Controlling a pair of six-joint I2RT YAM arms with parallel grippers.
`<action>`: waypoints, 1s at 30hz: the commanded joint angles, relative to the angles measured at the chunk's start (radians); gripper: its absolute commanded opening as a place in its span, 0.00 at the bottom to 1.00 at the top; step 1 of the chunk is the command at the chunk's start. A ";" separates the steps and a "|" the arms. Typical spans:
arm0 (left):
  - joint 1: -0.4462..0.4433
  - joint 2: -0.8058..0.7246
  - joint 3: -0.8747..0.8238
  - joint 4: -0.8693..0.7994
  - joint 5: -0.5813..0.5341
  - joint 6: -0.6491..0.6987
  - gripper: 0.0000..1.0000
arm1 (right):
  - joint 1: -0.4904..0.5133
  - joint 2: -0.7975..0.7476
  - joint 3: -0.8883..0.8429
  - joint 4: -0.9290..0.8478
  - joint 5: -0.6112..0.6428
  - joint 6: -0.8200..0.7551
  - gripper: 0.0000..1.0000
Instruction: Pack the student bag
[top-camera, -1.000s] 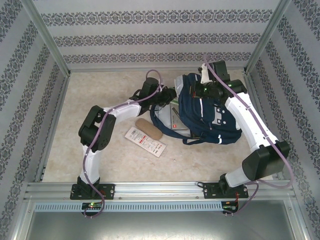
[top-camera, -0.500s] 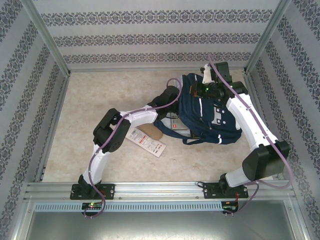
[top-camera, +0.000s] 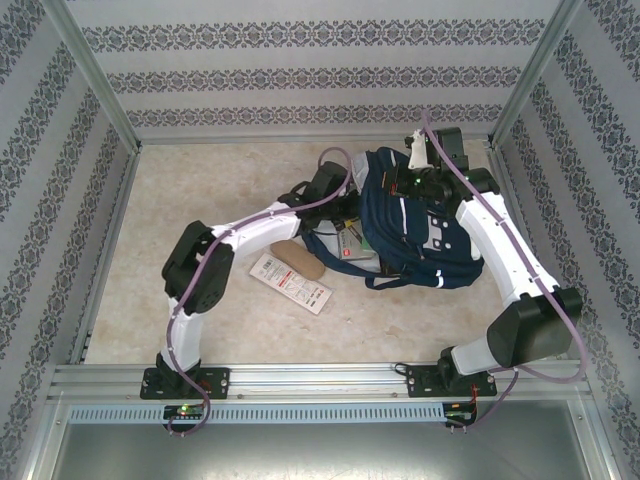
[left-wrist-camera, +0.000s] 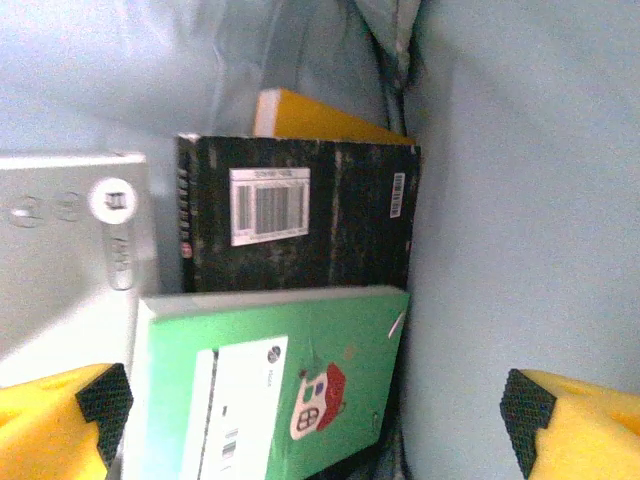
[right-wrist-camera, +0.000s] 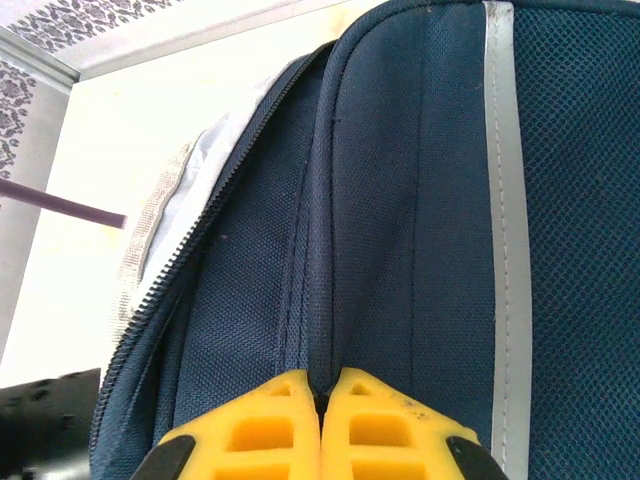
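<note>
My left gripper (left-wrist-camera: 310, 405): fingers wide apart, empty, inside the large navy-blue fabric backpack (top-camera: 385, 215) | ahead of it: green-covered book (left-wrist-camera: 270, 390), black spiral notebook (left-wrist-camera: 300, 215) | my right gripper (right-wrist-camera: 322, 395): clamped on backpack's top fabric | backpack lies right of centre on beige table (top-camera: 200, 190).

Left jaws wide, right jaws apparently clamped.
</note>
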 joint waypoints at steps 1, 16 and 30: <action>0.003 -0.115 -0.010 -0.113 -0.029 0.106 0.97 | -0.008 -0.046 -0.007 0.118 -0.041 0.013 0.00; 0.061 -0.382 -0.282 -0.390 -0.324 0.133 0.96 | 0.026 -0.055 -0.093 0.165 -0.047 0.010 0.00; 0.067 -0.284 -0.323 -0.599 -0.441 -0.124 0.65 | 0.054 -0.051 -0.136 0.199 -0.048 0.007 0.00</action>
